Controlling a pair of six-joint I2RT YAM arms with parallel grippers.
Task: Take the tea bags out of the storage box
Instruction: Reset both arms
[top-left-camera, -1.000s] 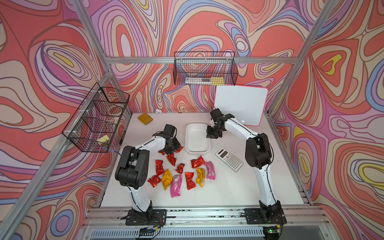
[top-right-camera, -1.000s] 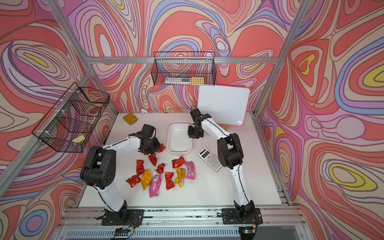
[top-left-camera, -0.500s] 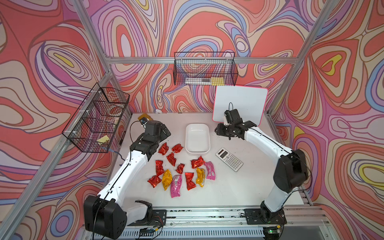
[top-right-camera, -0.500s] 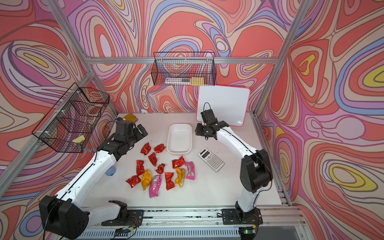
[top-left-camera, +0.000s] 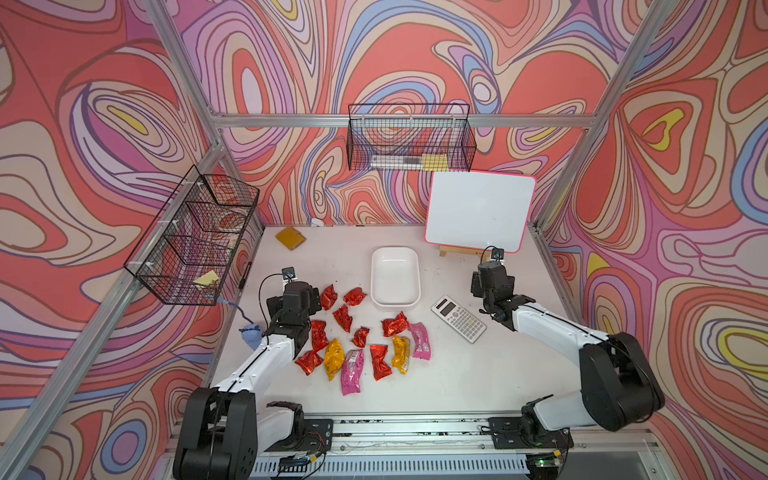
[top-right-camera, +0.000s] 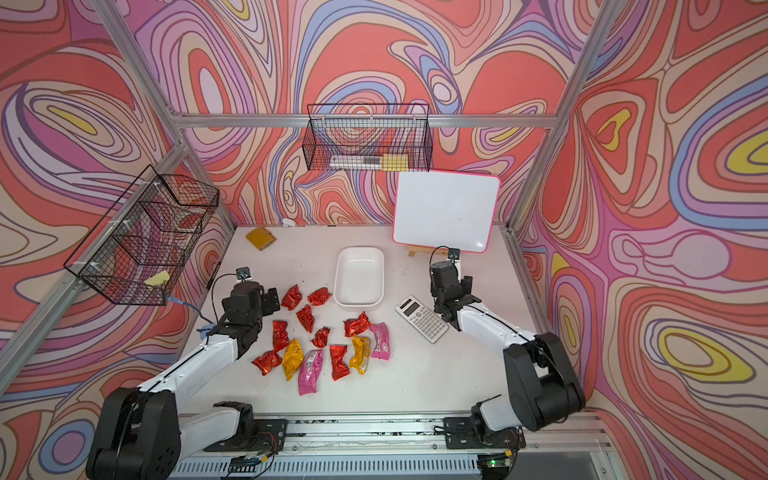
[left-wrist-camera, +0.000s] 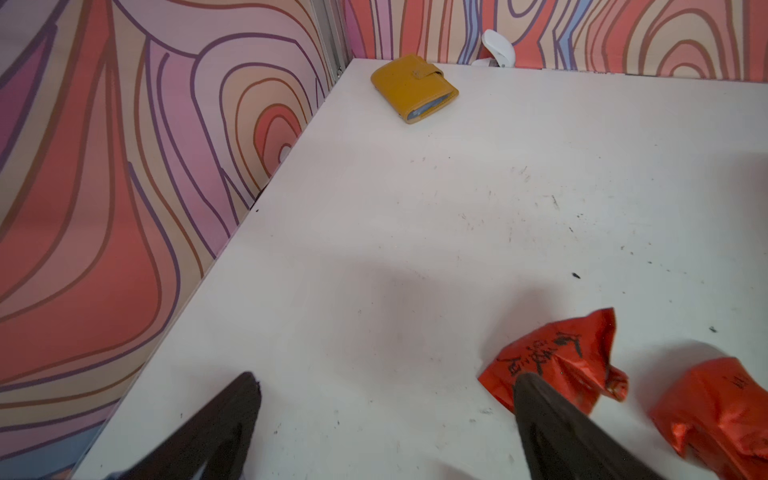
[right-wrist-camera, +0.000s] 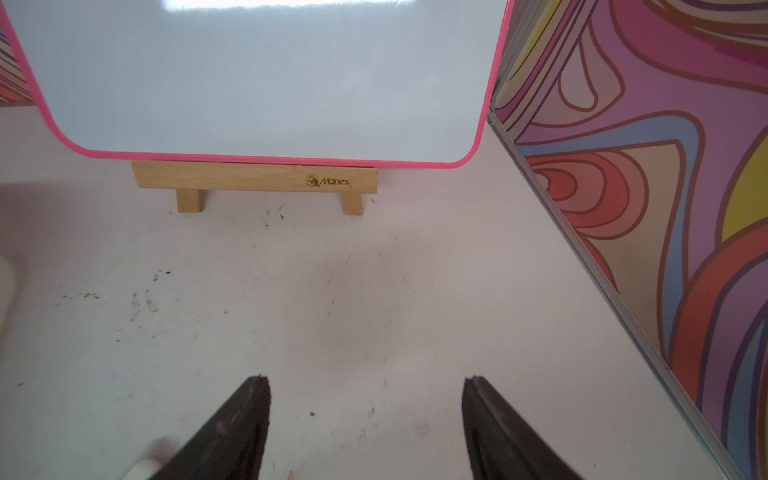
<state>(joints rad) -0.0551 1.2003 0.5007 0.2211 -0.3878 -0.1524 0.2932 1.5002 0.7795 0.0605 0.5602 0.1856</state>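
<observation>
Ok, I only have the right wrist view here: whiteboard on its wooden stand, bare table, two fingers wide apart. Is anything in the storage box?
Observer: No. In both top views the storage box is empty.
Operator: Where are the tea bags, then?
Observer: Twelve tea bags lie loose on the table outside the box, most of them on the side toward the arm bases.
Operator: And the left gripper?
Observer: The left gripper is open, with nothing between its fingers.
</observation>
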